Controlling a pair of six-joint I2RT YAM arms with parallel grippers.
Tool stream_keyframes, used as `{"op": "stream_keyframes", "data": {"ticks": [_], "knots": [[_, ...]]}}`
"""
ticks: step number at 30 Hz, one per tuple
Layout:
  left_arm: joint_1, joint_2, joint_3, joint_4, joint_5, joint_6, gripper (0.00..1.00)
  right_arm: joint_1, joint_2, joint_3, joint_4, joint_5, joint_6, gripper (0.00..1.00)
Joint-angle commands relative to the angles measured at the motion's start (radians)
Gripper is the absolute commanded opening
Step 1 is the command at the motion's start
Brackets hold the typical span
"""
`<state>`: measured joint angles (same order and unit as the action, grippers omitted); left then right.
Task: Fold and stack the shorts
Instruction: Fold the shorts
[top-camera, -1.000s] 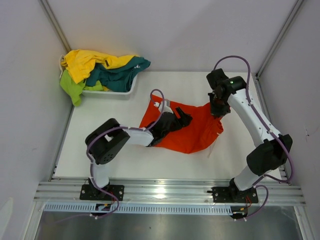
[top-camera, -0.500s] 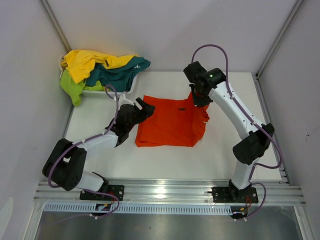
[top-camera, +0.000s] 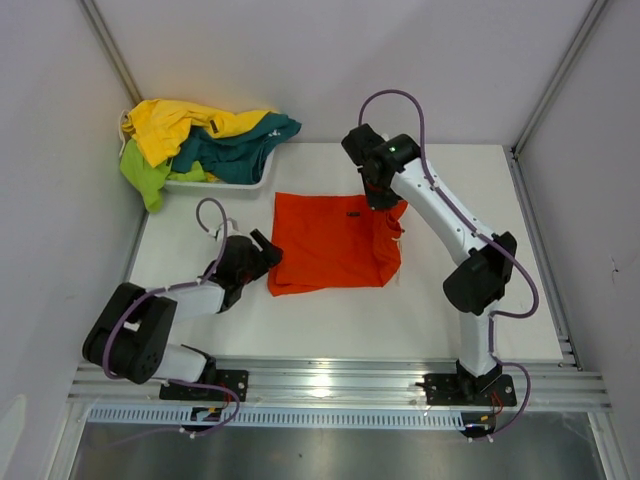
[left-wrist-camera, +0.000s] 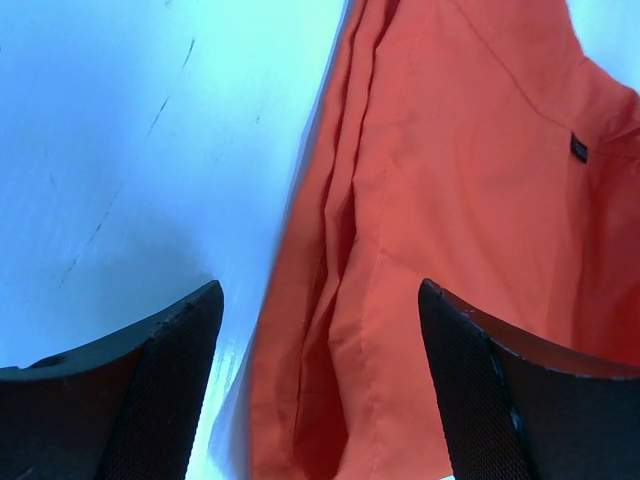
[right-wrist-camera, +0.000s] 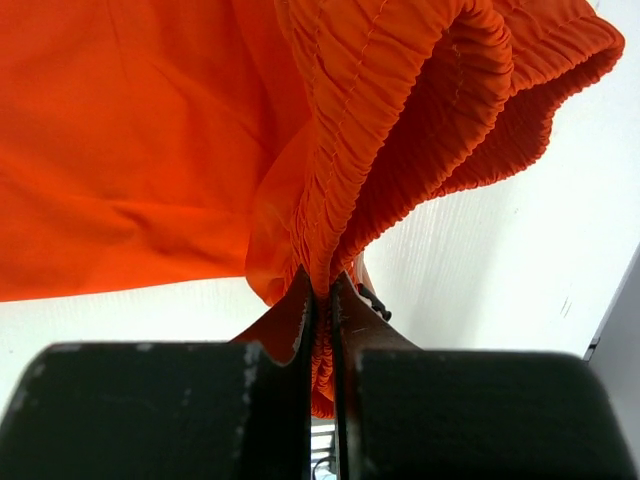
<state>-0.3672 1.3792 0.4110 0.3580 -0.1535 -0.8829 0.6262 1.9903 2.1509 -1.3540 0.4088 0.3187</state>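
A white tabletop (top-camera: 450, 300) seen from above, with two robot arms mounted at its near edge. The orange shorts (top-camera: 330, 245) lie near the middle of the tabletop, folded into a rough rectangle that is mostly flat.

The right gripper (top-camera: 380, 198) is at the far right corner of the orange shorts. Its wrist camera shows the jaws pressed together on the gathered elastic waistband (right-wrist-camera: 400, 90), which is pinched between the two black fingers (right-wrist-camera: 150, 410). The waistband bunches and rises in a ruffled loop above the tabletop, while the rest of the fabric spreads out to the left in that view.

The left gripper (top-camera: 268, 250) sits low, just beside the left edge of the orange shorts, with its jaws spread wide and nothing between them. Its wrist camera looks along that edge: bare tabletop to the left, layered orange folds to the right, and a small dark label (left-wrist-camera: 579, 147) on the fabric farther off. Whether the fingers (left-wrist-camera: 160, 380) touch the cloth cannot be told.

A white basket (top-camera: 250, 182) stands in the far left corner of the tabletop. Yellow shorts (top-camera: 165, 125), teal shorts (top-camera: 235, 150) and lime-green shorts (top-camera: 143, 172) are heaped in it, and they spill over its rim.
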Motion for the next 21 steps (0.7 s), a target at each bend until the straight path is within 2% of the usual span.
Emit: {"op": "stream_keyframes", "data": {"ticks": [1, 6, 12, 21], "knots": [[0.007, 0.035, 0.017, 0.027, -0.001, 0.027, 0.81, 0.027, 0.021, 0.072, -0.149, 0.022, -0.001, 0.0], [0.007, 0.164, 0.037, 0.082, 0.072, 0.012, 0.76, 0.078, 0.068, 0.159, -0.146, 0.002, -0.007, 0.0], [0.007, 0.208, 0.026, 0.128, 0.094, 0.007, 0.73, 0.161, 0.177, 0.286, -0.16, 0.01, -0.024, 0.0], [-0.004, 0.235, 0.014, 0.154, 0.111, 0.012, 0.69, 0.231, 0.212, 0.293, 0.012, -0.06, -0.058, 0.03]]}}
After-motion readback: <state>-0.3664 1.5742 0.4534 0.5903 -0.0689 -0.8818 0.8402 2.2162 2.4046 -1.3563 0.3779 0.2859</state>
